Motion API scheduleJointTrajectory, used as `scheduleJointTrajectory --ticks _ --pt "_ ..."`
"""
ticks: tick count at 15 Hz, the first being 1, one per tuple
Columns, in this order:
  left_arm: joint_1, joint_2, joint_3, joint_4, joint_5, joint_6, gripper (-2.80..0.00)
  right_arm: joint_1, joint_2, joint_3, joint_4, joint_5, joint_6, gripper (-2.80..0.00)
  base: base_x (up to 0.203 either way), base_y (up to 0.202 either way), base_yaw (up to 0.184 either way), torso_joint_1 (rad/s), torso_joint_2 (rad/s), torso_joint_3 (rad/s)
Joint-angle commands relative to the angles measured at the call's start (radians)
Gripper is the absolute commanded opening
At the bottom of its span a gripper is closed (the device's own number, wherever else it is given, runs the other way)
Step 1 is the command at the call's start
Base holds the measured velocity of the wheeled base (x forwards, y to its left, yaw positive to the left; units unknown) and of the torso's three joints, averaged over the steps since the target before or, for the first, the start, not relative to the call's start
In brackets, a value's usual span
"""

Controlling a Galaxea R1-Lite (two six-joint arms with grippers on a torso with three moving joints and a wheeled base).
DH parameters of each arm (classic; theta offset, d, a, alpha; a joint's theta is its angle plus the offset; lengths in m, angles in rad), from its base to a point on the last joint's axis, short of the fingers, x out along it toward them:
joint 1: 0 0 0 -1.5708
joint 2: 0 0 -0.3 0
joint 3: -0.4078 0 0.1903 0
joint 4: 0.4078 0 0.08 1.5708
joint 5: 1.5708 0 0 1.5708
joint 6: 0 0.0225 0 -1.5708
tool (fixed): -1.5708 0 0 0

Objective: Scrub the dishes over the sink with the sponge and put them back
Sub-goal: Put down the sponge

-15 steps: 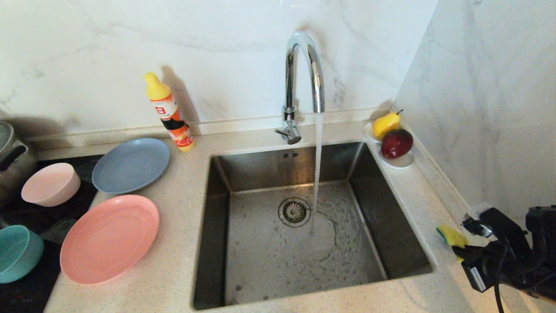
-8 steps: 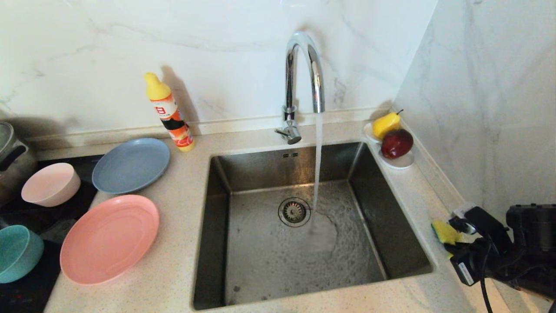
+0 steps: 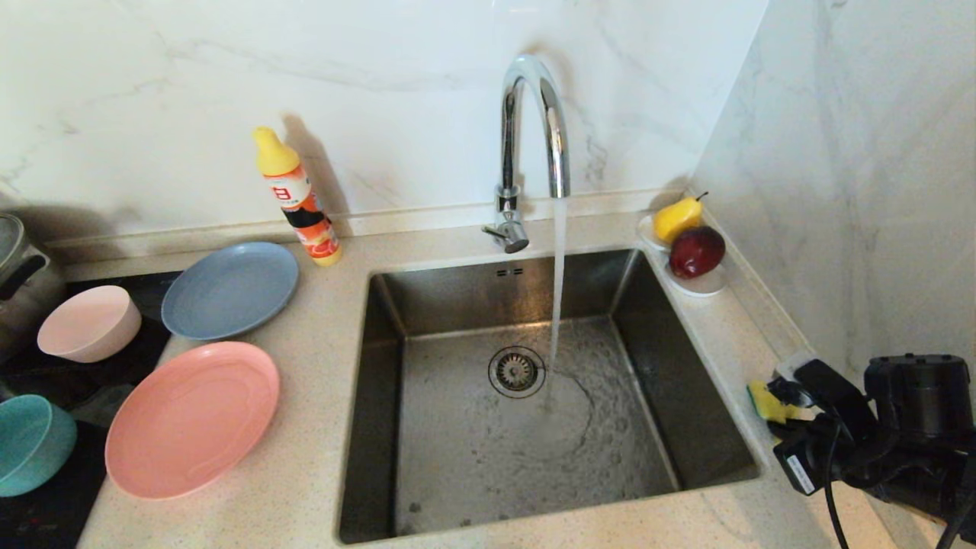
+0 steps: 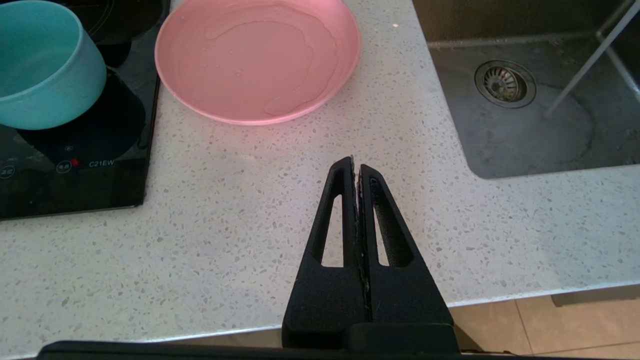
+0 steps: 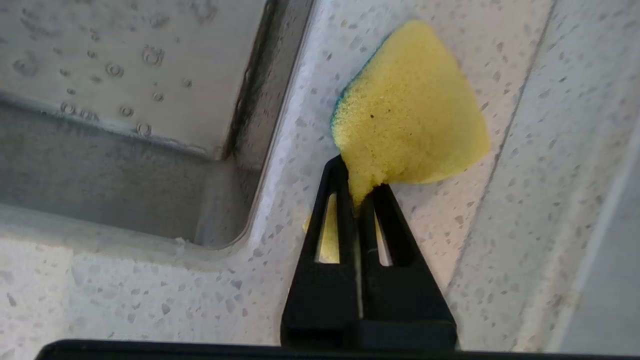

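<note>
My right gripper [image 3: 779, 412] is shut on the yellow sponge [image 3: 765, 402] low over the counter, just right of the sink's [image 3: 381, 396] right rim. In the right wrist view the sponge [image 5: 410, 110] bulges out beyond the pinching gripper [image 5: 359, 182], its green side underneath. Left of the sink sit the dishes: a blue-grey plate [image 3: 230, 290], a salmon-pink plate [image 3: 192, 418], a pale pink bowl [image 3: 90, 322] and a teal bowl [image 3: 30, 442]. My left gripper [image 4: 356, 167] is shut and empty above the counter's front edge, near the salmon-pink plate [image 4: 257, 57].
Water runs from the faucet [image 3: 534, 145] into the sink near the drain [image 3: 516, 371]. A detergent bottle [image 3: 297, 198] stands at the back wall. A white dish with a pear [image 3: 677, 218] and an apple [image 3: 695, 252] sits at the sink's back right corner. A black cooktop [image 4: 75, 165] lies at far left.
My right gripper has carried the sponge leftward along the counter, closer to the sink's right rim. The left arm has stayed still.
</note>
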Motion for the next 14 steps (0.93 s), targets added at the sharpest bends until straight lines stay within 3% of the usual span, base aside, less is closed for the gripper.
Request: scheduleJointTrajectory --ticks 1,10,14 --pt "0.0 0.002 0.0 0.001 0.0 0.0 -2.8 0.002 -0.001 0.006 -0.004 0.0 -0.003 0.0 0.0 0.0 0.0 0.0 0.0 0.0" --pt "-0.001 0.002 0.0 0.001 0.0 0.0 -2.8 0.002 -0.021 -0.002 -0.005 -0.017 0.011 0.0 0.0 0.0 0.0 0.0 0.0 0.0" --pt "-0.001 0.002 0.0 0.001 0.0 0.0 -2.8 0.015 -0.02 -0.006 0.011 -0.014 0.137 0.0 0.0 0.0 0.0 0.0 0.0 0.0"
